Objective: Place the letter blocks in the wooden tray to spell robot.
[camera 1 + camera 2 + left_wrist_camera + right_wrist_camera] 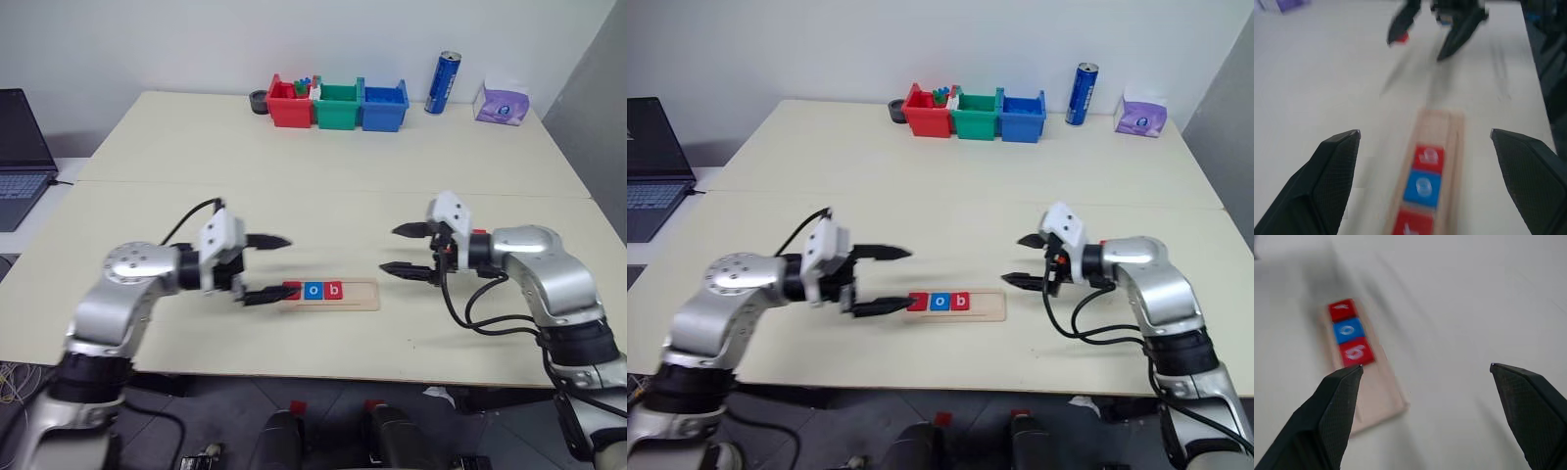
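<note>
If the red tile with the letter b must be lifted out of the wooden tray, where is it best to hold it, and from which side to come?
Probably from above, pinching the b tile across the two edges facing the tray's long walls. It lies flat in the wooden tray groove with the blue o tile against one side, so only its top and the empty groove end are free.
</note>
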You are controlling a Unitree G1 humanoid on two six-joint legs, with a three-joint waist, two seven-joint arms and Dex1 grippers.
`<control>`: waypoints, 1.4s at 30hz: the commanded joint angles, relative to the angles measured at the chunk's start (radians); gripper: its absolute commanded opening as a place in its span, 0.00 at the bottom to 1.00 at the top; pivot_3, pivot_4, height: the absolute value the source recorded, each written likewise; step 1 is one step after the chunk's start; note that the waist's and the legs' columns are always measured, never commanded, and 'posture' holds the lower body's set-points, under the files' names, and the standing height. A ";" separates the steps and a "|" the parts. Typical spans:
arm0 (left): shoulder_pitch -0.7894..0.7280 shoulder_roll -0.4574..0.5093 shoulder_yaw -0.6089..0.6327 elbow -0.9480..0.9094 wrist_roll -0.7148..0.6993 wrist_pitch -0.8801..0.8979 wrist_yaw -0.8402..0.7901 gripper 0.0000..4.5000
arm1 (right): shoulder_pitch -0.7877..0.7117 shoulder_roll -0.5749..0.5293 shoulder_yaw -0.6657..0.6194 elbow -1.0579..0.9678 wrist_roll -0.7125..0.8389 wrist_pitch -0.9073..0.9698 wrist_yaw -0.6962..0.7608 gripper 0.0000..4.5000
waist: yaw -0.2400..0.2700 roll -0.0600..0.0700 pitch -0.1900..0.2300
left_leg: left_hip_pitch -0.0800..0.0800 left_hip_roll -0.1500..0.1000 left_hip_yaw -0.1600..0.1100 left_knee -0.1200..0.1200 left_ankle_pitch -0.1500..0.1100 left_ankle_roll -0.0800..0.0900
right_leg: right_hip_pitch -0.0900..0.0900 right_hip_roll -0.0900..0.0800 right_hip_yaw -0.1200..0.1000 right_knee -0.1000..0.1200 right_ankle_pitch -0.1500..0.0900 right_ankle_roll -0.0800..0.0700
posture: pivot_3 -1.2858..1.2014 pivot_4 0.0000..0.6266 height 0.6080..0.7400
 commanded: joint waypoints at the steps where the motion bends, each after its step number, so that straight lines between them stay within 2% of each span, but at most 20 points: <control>1: -0.077 -0.117 -0.077 -0.017 0.056 0.036 0.142 1.00 | 0.000 0.016 -0.108 0.078 -0.125 -0.065 -0.301 0.98 | 0.001 0.000 0.000 | 0.000 0.000 0.001 0.001 0.000 0.000 | 0.000 0.000 0.001 0.000 0.001 0.002 | 0.52 0.24 1.00; 6: -0.144 -0.235 -0.144 0.064 0.114 0.019 0.211 1.00 | -0.026 0.101 -0.154 0.234 -0.180 -0.125 -0.551 0.98 | -0.027 0.001 0.000 | 0.002 0.000 0.003 -0.001 0.000 0.000 | -0.001 0.003 0.005 0.000 0.002 0.001 | 0.52 0.24 1.00; 9: -0.181 -0.273 -0.165 0.098 0.131 0.000 0.207 1.00 | -0.075 0.154 -0.183 0.358 -0.180 -0.145 -0.659 0.98 | -0.031 0.001 -0.001 | 0.002 0.002 0.003 -0.002 0.001 -0.001 | -0.001 0.005 0.005 0.000 0.003 -0.001 | 0.52 0.24 1.00; 18: -0.167 -0.255 -0.173 0.075 0.136 0.008 0.183 1.00 | -0.158 0.206 -0.214 0.551 -0.141 -0.148 -0.744 0.98 | -0.026 0.002 -0.001 | 0.002 0.001 0.004 -0.002 0.002 -0.002 | -0.001 0.005 0.005 -0.001 0.003 -0.001 | 0.52 0.24 1.00; 23: -0.157 -0.253 -0.170 0.060 0.135 0.017 0.189 1.00 | -0.158 0.231 -0.212 0.537 -0.123 -0.107 -0.770 0.98 | -0.026 0.002 -0.001 | 0.002 0.001 0.003 -0.002 0.002 -0.002 | -0.001 0.005 0.005 -0.001 0.003 -0.001 | 0.52 0.24 1.00; 26: -0.151 -0.252 -0.170 0.051 0.135 0.018 0.191 1.00 | -0.143 0.243 -0.205 0.505 -0.117 -0.086 -0.771 0.86 | -0.026 0.003 -0.001 | 0.002 0.001 0.003 -0.002 0.002 -0.002 | -0.001 0.005 0.005 -0.001 0.003 -0.001 | 0.52 0.24 1.00; 33: -0.138 -0.249 -0.166 0.029 0.131 0.023 0.194 1.00 | -0.093 0.282 -0.203 0.391 -0.110 -0.004 -0.795 0.32 | -0.025 0.003 -0.001 | 0.002 0.001 0.003 -0.002 0.002 -0.002 | -0.001 0.005 0.004 -0.001 0.003 -0.001 | 0.52 0.24 1.00; 37: -0.137 -0.246 -0.163 0.028 0.130 0.024 0.193 1.00 | -0.042 0.300 -0.190 0.236 -0.102 0.134 -0.803 0.32 | -0.025 0.003 -0.001 | 0.001 0.001 0.003 -0.002 0.002 -0.002 | -0.001 0.005 0.004 -0.001 0.003 -0.001 | 0.52 0.24 1.00; 42: -0.087 -0.193 -0.174 -0.049 0.090 0.056 0.128 1.00 | 0.127 0.340 -0.137 -0.259 -0.025 0.541 -0.783 0.32 | -0.025 0.003 -0.002 | 0.001 0.002 0.001 -0.003 0.002 -0.002 | -0.002 0.005 0.004 -0.001 0.003 -0.001 | 0.52 0.24 1.00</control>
